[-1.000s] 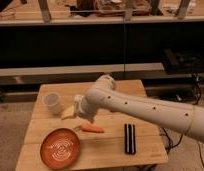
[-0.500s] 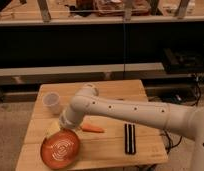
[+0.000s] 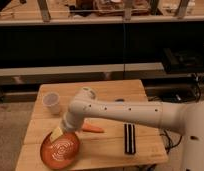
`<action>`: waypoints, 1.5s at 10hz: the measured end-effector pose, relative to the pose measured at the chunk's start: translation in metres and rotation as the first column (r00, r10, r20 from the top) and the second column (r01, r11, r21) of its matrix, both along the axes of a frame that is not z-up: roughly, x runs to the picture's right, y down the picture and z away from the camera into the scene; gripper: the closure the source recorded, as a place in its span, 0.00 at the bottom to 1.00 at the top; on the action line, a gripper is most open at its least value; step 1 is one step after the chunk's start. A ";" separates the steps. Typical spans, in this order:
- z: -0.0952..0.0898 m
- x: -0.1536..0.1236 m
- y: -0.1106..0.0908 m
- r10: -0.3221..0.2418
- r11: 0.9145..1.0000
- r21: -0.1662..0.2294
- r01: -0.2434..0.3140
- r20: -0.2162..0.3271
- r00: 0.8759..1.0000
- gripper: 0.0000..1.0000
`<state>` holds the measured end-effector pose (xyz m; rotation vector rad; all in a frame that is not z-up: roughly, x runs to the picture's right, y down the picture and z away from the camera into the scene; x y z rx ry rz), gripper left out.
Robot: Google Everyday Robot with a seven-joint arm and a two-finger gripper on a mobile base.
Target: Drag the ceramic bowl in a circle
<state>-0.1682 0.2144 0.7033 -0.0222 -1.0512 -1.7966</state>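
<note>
Lowered over the past second, the robot's gripper (image 3: 57, 133) is now above the far rim of the ceramic bowl (image 3: 60, 150), which has kept its place.

The orange-red bowl, with pale concentric rings showing inside, sits at the front left corner of the wooden table (image 3: 115, 91); the gripper's pale tip overlaps the rim on the side away from the camera, and whether it is clenched on the rim or released cannot be told. A small white cup (image 3: 52, 103) stands upright behind the bowl near the table's left edge, well apart from it, and what it holds cannot be seen. An orange carrot-like piece (image 3: 93, 128) lies just right of the gripper, and a dark bar (image 3: 128, 138) rests farther right. The white arm (image 3: 130, 112) reaches in from the right.
</note>
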 end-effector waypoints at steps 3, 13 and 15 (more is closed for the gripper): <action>0.018 0.000 0.017 -0.042 0.999 -0.006 0.041 -0.017 0.999 0.20; 0.048 0.019 0.060 0.034 0.993 -0.104 -0.052 -0.175 0.984 0.90; 0.044 0.016 0.057 0.057 0.991 -0.109 -0.078 -0.180 0.982 1.00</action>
